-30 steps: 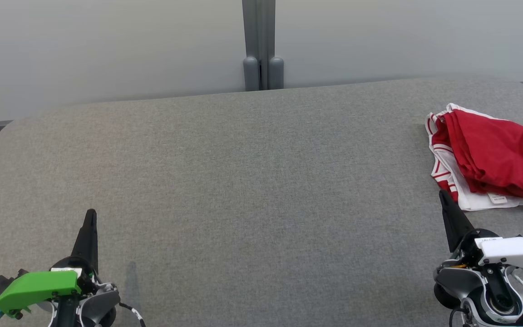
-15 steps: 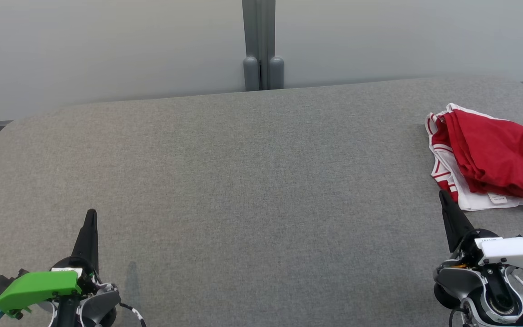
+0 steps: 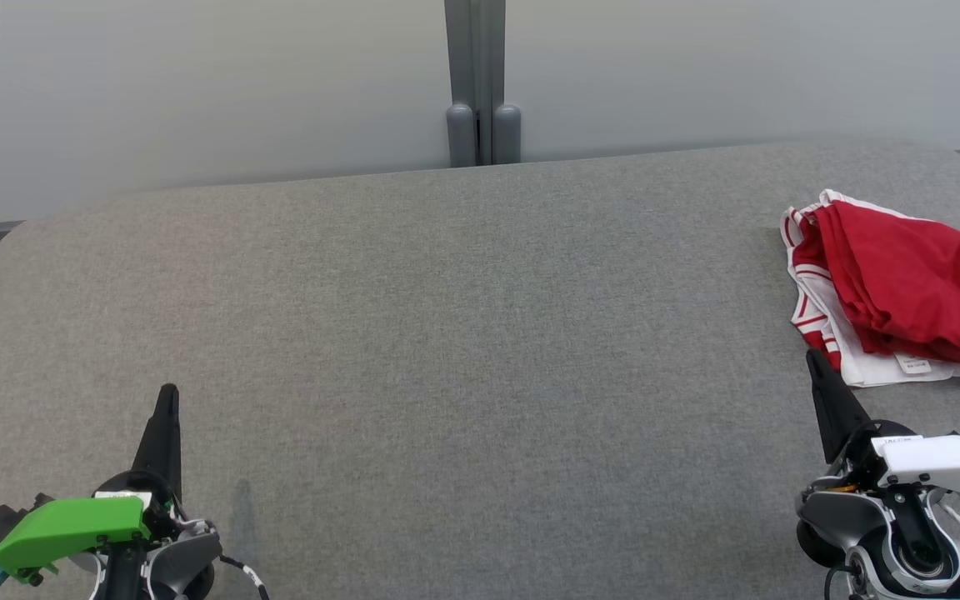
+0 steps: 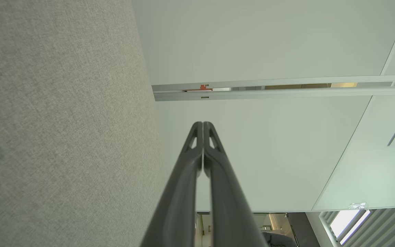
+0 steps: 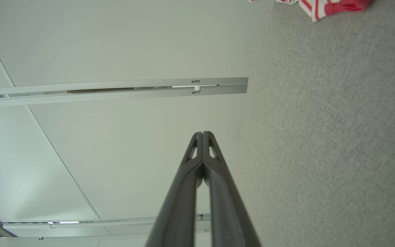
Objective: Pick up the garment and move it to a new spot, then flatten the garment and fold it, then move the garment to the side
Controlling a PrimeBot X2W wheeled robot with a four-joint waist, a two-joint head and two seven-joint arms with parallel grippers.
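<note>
Nearest me, my left hand (image 3: 167, 400) sits low on the left, its two dark fingers pressed together on nothing. My right hand (image 3: 815, 367) is the same on the right. Both are over the grey fabric-covered bench (image 3: 480, 333). Just beyond my right fingertips lies the loosely folded red-and-white cloth garment (image 3: 905, 292), at the bench's right edge.

The garment (image 3: 905, 287) runs off the head view's right edge; its label (image 3: 913, 363) print is unreadable.
</note>
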